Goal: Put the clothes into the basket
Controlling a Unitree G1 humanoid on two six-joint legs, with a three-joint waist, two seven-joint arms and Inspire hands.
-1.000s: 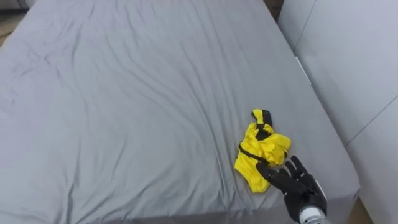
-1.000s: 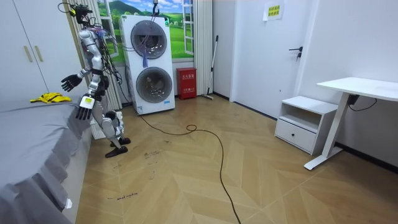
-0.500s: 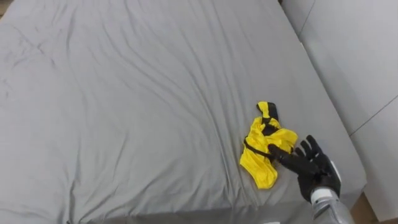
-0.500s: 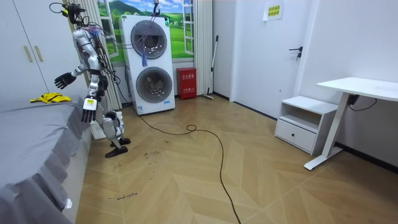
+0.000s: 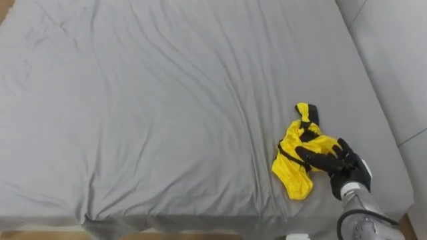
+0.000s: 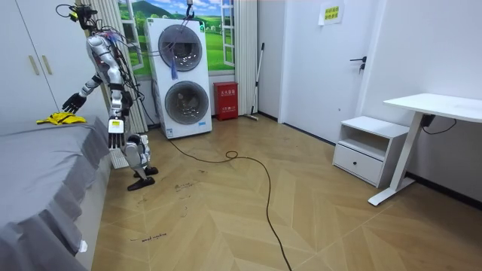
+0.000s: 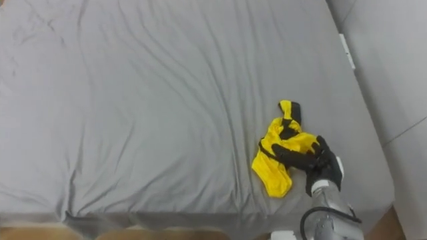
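Observation:
A crumpled yellow garment with black trim (image 5: pixel 292 175) (image 7: pixel 269 172) lies on the grey bed sheet (image 5: pixel 167 100) near the bed's near right corner. My right hand (image 5: pixel 345 168) (image 7: pixel 321 164) comes in from the lower right, open, and its straight fingers rest on the garment's right side. In the room view I stand at the bed's edge with the right hand (image 6: pixel 73 100) stretched out to the yellow garment (image 6: pixel 56 118). My left hand (image 6: pixel 116 140) hangs open at my side.
A pale wall panel (image 5: pixel 400 53) runs along the bed's right side. Behind me in the room view stand a stacked washer and dryer (image 6: pixel 183 75), a red box (image 6: pixel 224 100), a low cabinet (image 6: pixel 369 147) and a white desk (image 6: pixel 437 105).
My right hand has moved forward from just short of the garment onto it. The left arm still hangs at my side. The head camera has shifted, so the whole bed sits differently.

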